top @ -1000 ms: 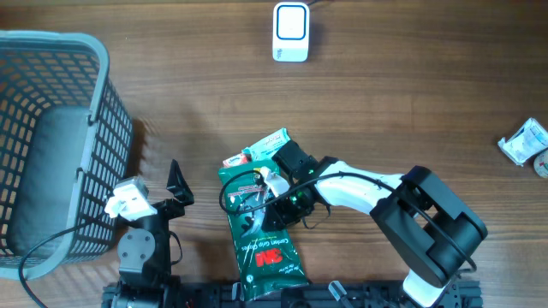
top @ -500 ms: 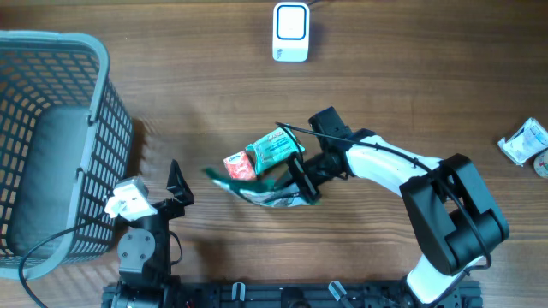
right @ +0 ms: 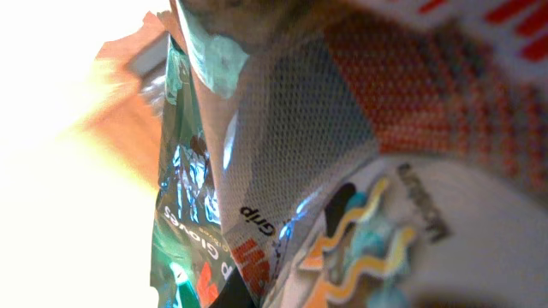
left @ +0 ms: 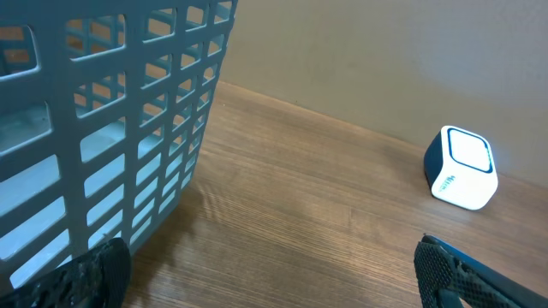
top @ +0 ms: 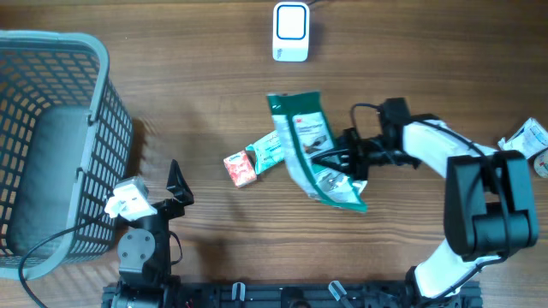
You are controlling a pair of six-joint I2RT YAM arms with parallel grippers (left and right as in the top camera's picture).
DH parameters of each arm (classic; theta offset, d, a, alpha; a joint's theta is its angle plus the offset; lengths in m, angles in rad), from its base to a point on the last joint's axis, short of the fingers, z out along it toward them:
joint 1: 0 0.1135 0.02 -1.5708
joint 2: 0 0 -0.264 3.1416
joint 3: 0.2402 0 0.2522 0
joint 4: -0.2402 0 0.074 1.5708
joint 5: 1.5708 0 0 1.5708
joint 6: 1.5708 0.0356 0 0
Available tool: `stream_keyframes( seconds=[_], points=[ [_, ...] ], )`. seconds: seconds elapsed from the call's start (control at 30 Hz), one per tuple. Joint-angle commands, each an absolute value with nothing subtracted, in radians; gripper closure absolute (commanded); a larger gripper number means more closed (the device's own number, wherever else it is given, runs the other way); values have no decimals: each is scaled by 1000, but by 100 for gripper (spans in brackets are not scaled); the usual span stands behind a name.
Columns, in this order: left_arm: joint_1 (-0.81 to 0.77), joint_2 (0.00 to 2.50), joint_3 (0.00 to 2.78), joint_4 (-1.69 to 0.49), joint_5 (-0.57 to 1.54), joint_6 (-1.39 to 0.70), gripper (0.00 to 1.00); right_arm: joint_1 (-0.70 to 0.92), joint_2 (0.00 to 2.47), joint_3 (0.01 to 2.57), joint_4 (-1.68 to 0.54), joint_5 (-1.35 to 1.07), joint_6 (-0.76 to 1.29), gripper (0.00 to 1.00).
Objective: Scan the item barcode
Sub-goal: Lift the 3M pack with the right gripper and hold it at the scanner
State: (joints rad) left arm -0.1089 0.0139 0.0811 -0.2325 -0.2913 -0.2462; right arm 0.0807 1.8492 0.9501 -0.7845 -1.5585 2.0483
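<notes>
Right gripper [top: 341, 161] clenched on pack [top: 301, 135], long axis upper-left to lower-right. Scanner [top: 291, 32] top centre, up-left of pack. Left gripper [top: 157, 193] released, lower left, farther.

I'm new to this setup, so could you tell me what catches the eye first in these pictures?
The green glove packet, held mid-table by the right gripper, stands out first. Beyond it sits the white scanner at the far edge, and a big grey basket fills the left.
</notes>
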Motion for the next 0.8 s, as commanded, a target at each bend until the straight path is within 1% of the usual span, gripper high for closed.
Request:
stream_keyframes(
  seconds=[0.0, 0.1, 0.23, 0.3, 0.4, 0.5, 0.57, 0.6, 0.63, 0.67, 0.73, 0.77],
  points=[
    [-102, 7, 76, -230, -304, -251, 0, 0, 1829, 961, -873, -1613, 2068, 95],
    [-102, 7, 76, -231, -304, -251, 0, -24, 1829, 961, -958, -1613, 2067, 96],
    [-102, 7, 76, -230, -304, -251, 0, -24, 1829, 962, -968, -1613, 2067, 95],
    [-102, 7, 76, -230, -304, -251, 0, -24, 1829, 967, -941, -1613, 2067, 95],
    [-102, 7, 76, -231, -304, -251, 0, -21, 1802, 1029, -796, -1609, 2027, 95],
    [-102, 7, 76, -230, -304, -251, 0, 14, 1674, 1162, -747, -1604, 2028, 95],
    [-102, 7, 76, -230, -304, -251, 0, 47, 1563, 1290, -706, -1467, 2051, 95],
    [-102, 7, 76, -231, -304, -251, 0, 60, 1532, 1317, -653, -1360, 2010, 96],
    [-102, 7, 76, -230, -304, -251, 0, 84, 1486, 1326, -498, -1174, 1967, 96],
    [-102, 7, 76, -230, -304, -251, 0, 109, 1453, 1326, -479, -1076, 1981, 95],
    [-102, 7, 76, -230, -304, -251, 0, 142, 1436, 1326, -481, -959, 1948, 95],
    [-102, 7, 76, -230, -304, -251, 0, 166, 1436, 1326, -481, -882, 1973, 95]
  ],
)
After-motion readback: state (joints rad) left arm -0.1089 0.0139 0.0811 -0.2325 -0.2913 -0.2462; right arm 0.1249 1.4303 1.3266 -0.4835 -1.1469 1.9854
